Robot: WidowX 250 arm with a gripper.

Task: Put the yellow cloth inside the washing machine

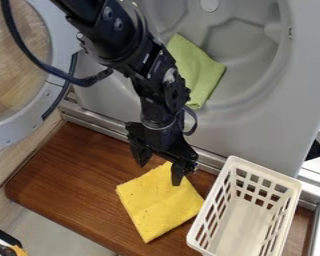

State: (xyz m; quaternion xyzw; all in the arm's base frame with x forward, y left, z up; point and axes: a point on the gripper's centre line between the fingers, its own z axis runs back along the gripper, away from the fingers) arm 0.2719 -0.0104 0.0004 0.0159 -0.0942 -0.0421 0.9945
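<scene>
Yellow cloth (156,207) is laid on the wooden board (69,175), bulk on the near side of the gripper (161,166), fingers parted, nothing gripped; small nearward shift probably needed before closing.

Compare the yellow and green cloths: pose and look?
The yellow cloth lies flat on the brown board; the green cloth slants down across the lower edge of the washing machine's opening. The yellow cloth looks squarish; the green cloth looks squarish too. Both are plain-coloured.
</scene>
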